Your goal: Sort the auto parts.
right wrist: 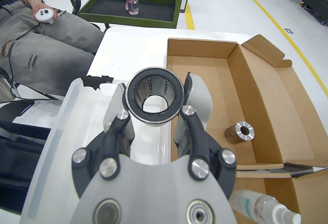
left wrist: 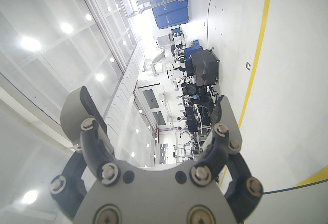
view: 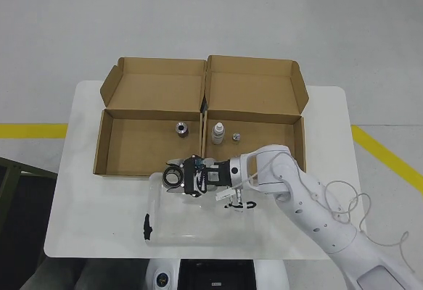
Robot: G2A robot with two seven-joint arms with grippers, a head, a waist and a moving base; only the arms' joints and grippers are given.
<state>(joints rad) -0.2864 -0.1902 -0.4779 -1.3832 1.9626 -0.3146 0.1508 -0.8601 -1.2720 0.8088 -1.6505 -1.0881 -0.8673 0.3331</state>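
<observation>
My right gripper (right wrist: 155, 99) is shut on a hollow metal bearing sleeve (right wrist: 155, 96) with a black end ring, held above the far wall of the clear plastic tray (right wrist: 64, 107). In the top view the sleeve (view: 173, 176) hangs at the tray's far left corner, just short of the left cardboard box (view: 124, 148), with the right gripper (view: 181, 177) to the right of it. A short steel bushing (view: 181, 129) stands inside that box, also seen as the bushing (right wrist: 239, 132). My left gripper (left wrist: 153, 104) is open and points roughly level across the hall, with nothing between its fingers.
The right cardboard box (view: 269, 138) holds a small white bottle (view: 218, 130) and a small metal part (view: 235, 135). Small dark parts (view: 240, 204) lie in the tray (view: 196, 225), which has black tape (view: 147, 226) on its left rim. A seated person holds a controller beyond the table.
</observation>
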